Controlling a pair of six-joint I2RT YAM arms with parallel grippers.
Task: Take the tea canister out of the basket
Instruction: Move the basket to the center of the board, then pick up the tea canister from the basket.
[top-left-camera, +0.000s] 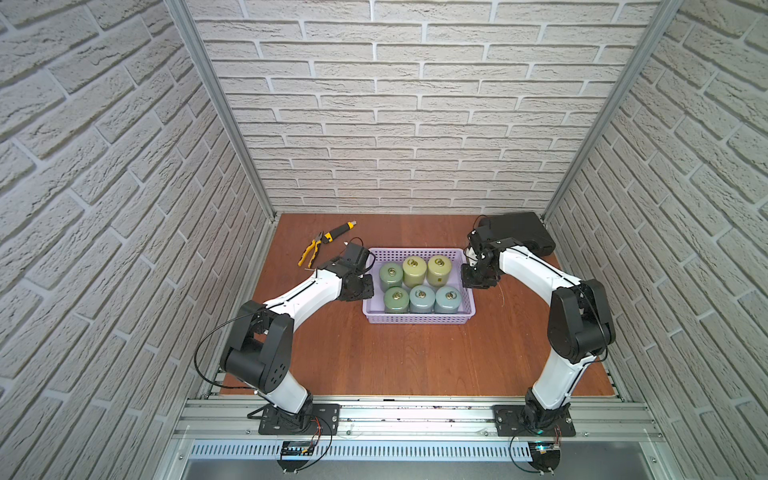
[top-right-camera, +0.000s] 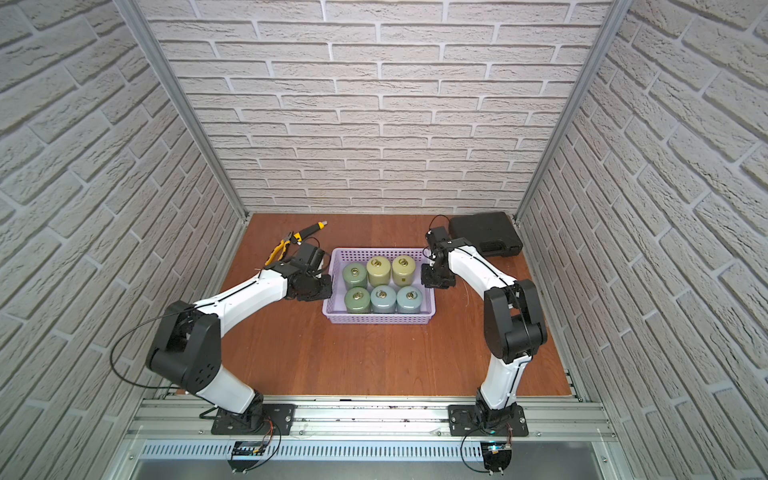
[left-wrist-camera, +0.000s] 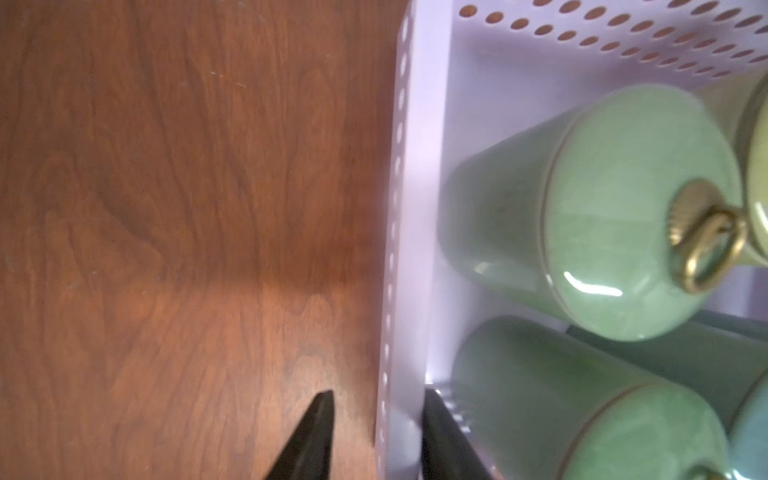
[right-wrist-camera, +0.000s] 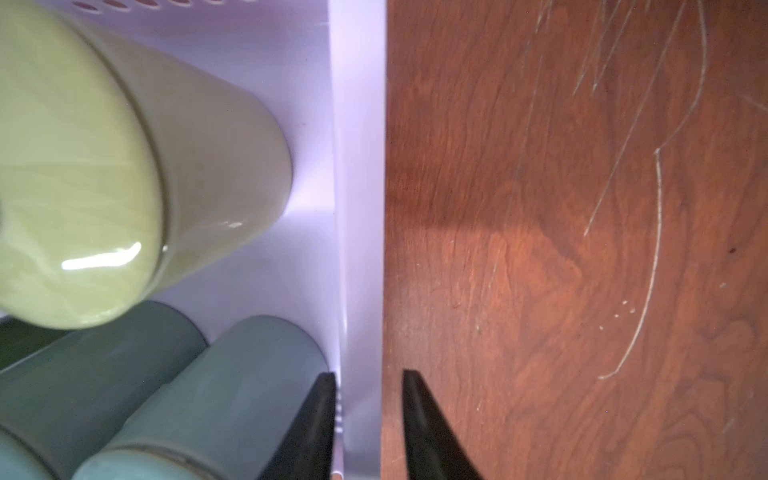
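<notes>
Brick-patterned walls (top-left-camera: 395, 124) close your desk (top-left-camera: 415, 361) on three sides. Its widest bare stretch lies in front of the basket, between the two arm bases, and a narrower strip runs behind the basket to the back wall. Your left arm (top-left-camera: 299, 295) and right arm (top-left-camera: 536, 266) each end at one short side of the basket. The black hard case (top-left-camera: 519, 232) fills the far right corner, just behind the right wrist. The lavender basket (top-left-camera: 419, 319) sits toward the back of the desk, and all six tea canisters stand upright in it, packed close in two rows of three. They are the back-left green canister (top-left-camera: 391, 274), front-left green canister (top-left-camera: 396, 300), back-middle yellow-green canister (top-left-camera: 414, 270), back-right yellow-green canister (top-left-camera: 439, 269), front-middle blue-grey canister (top-left-camera: 422, 300) and front-right blue-grey canister (top-left-camera: 450, 299). A thin margin of basket floor shows along both short walls. Yellow-handled pliers (top-left-camera: 311, 251) and a black-and-yellow hand tool (top-left-camera: 340, 230) lie at the far left, behind the left wrist. The left jaws stand narrowly parted astride the left wall's rim and hold nothing. The outer left fingertip (left-wrist-camera: 316, 436) is over the desk, clear of the wall, and the inner left fingertip (left-wrist-camera: 440, 436) is just beside the wall's inner face. The right jaws straddle the right wall the same way, with the inner right fingertip (right-wrist-camera: 316, 424) beside the front-right blue-grey canister and the outer right fingertip (right-wrist-camera: 424, 428) over scratched desk.
</notes>
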